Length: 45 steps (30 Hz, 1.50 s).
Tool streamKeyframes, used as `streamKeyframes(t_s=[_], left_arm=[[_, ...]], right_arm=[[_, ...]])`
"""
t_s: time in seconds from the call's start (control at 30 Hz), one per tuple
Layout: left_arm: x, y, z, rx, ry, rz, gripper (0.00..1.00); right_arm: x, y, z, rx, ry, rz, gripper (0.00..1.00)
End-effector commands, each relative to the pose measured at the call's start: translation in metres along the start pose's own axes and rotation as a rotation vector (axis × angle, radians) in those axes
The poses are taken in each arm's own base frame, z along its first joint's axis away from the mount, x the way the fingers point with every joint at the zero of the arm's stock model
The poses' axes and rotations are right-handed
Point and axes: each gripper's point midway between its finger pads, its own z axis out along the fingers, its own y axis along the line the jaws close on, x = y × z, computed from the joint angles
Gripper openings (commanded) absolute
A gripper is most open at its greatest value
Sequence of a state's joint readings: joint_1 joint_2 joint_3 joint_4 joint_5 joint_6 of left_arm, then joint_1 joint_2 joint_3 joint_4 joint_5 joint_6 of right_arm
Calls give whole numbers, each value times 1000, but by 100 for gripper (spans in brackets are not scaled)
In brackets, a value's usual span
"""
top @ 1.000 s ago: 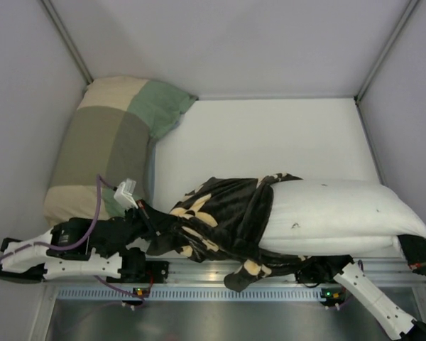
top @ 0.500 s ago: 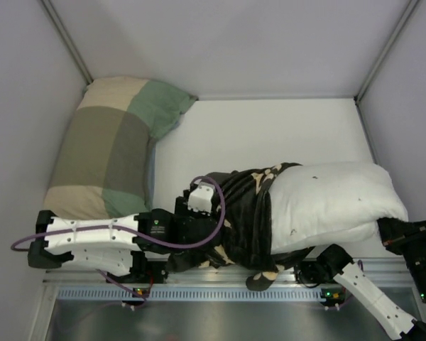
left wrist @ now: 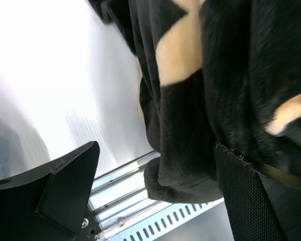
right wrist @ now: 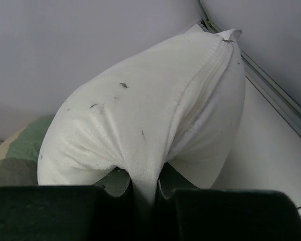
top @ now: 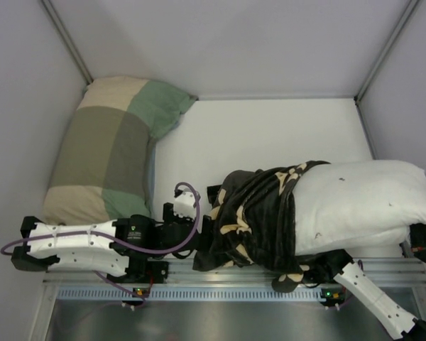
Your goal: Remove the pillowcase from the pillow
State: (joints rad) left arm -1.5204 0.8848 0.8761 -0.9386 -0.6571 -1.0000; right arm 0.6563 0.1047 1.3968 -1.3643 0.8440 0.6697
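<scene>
The white pillow (top: pixel 362 202) lies at the right of the table, its right part bare. The black pillowcase (top: pixel 255 220) with tan motifs is bunched over its left end and spills toward the near rail. My left gripper (top: pixel 202 231) is at the pillowcase's left edge. In the left wrist view that gripper (left wrist: pixel 158 150) stands open, and a fold of pillowcase (left wrist: pixel 190 125) hangs between its fingers (left wrist: pixel 55 196). My right gripper (top: pixel 422 238) is at the pillow's near right corner. In the right wrist view it (right wrist: pixel 146 193) is shut on a pinch of the pillow (right wrist: pixel 140 110).
A green, beige and olive patchwork pillow (top: pixel 106 145) lies against the left wall. Grey walls close in the white table (top: pixel 270 135) on three sides. A metal rail (top: pixel 220 273) with the arm bases runs along the near edge.
My left gripper has let go of the pillowcase, opened, and moved right up to the bunched fabric. The right gripper has dragged the pillow to the right, and the pillowcase shifted with it.
</scene>
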Motion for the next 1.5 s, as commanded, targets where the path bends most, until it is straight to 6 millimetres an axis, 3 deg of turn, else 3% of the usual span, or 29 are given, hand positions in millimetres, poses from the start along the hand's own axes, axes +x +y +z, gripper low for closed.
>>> streamKeyframes(t_s=[0.0, 0.2, 0.23, 0.27, 0.33, 0.37, 0.67, 0.73, 0.8, 0.83, 0.87, 0.9, 0.93, 1.0, 1.03, 1.1, 1.17, 1.23, 1.27, 1.33, 1.37, 1.47], left_arm=[[21, -12, 8, 72, 57, -30, 98], [41, -20, 20, 139, 80, -27, 99], [46, -24, 22, 169, 89, -18, 99], [47, -44, 21, 266, 96, -17, 99], [60, -56, 25, 343, 116, -3, 99], [54, -71, 25, 412, 87, -17, 99], [87, -97, 50, 444, 191, 48, 99], [89, -107, 51, 476, 199, 47, 82], [85, -111, 50, 484, 194, 46, 54], [83, -106, 50, 461, 190, 49, 25], [72, -107, 43, 460, 168, 32, 13], [66, -103, 41, 439, 156, 23, 5], [59, -87, 36, 375, 139, 15, 0], [39, -78, 23, 342, 98, -16, 0], [27, -60, 13, 304, 58, -45, 0], [7, -44, -3, 284, -1, -99, 0], [-12, -8, -22, 228, -79, -190, 0], [-35, 15, -50, 260, -155, -324, 0], [-36, 35, -54, 222, -183, -335, 0], [-53, 58, -79, 283, -253, -441, 0], [-52, 70, -84, 275, -263, -448, 0], [-68, 94, -108, 349, -344, -553, 0]], right_arm=[[-27, 1, 3, 21, -89, 68, 0], [-30, -2, -2, 6, -90, 78, 0], [-31, -2, -3, 7, -89, 79, 0], [-33, -2, -4, 4, -90, 84, 0], [-32, -3, -5, 2, -87, 84, 0], [-32, -3, -5, -4, -85, 88, 0], [-24, 5, -4, -34, -51, 98, 0], [-23, 6, -3, -35, -46, 94, 0], [-23, 5, -4, -34, -48, 92, 0], [-24, 4, -5, -35, -52, 92, 0], [-24, 3, -5, -36, -54, 90, 0], [-25, 2, -6, -34, -57, 88, 0], [-27, -1, -7, -31, -65, 93, 0], [-27, -4, -8, -20, -66, 86, 0], [-28, -6, -8, -13, -70, 84, 0], [-29, -8, -9, -12, -76, 88, 0], [-32, -12, -10, -5, -89, 91, 0], [-36, -15, -12, 1, -102, 100, 0], [-38, -17, -12, 1, -104, 98, 0], [-43, -21, -14, 11, -119, 103, 0], [-45, -23, -15, 12, -125, 106, 0], [-54, -31, -18, 27, -146, 114, 0]])
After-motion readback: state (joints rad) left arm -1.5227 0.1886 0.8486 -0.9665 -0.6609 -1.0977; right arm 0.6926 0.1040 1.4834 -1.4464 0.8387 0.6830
